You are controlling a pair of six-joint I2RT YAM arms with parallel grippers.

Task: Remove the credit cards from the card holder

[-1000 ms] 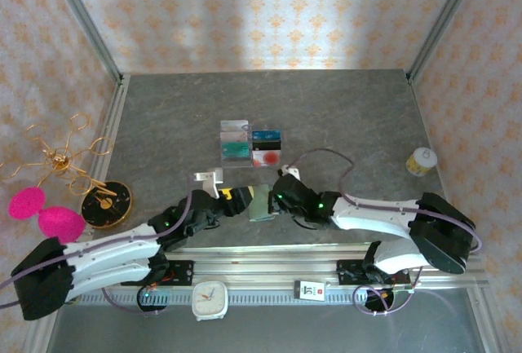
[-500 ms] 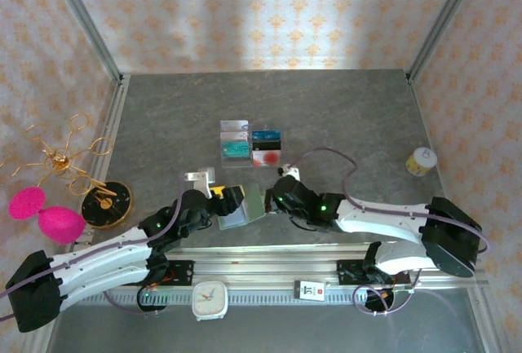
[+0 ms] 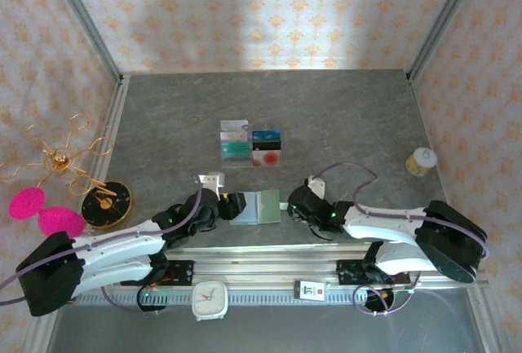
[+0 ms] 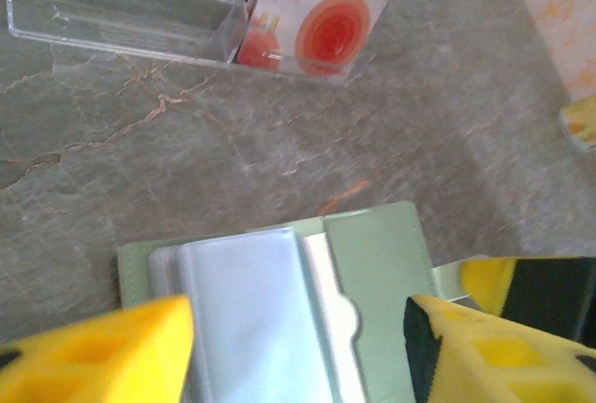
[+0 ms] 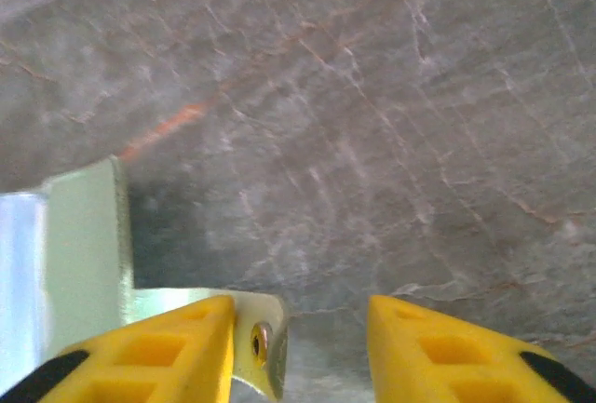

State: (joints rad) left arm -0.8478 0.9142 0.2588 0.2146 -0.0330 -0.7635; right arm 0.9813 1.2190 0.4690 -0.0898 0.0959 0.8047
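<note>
Sage-green soft bifold card holder [image 3: 265,206] lies open at lower centre of the grey bench [image 3: 342,116], pale blue plastic card sleeves [image 4: 247,329] inside; left end effector [image 4: 298,315] straddles it, unclenched; right end effector [image 5: 300,315] released.

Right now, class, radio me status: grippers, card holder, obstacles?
Both open: left gripper over card holder, right gripper beside it. Holder flat open, credit cards inside. Clear tray beyond, apart.
</note>
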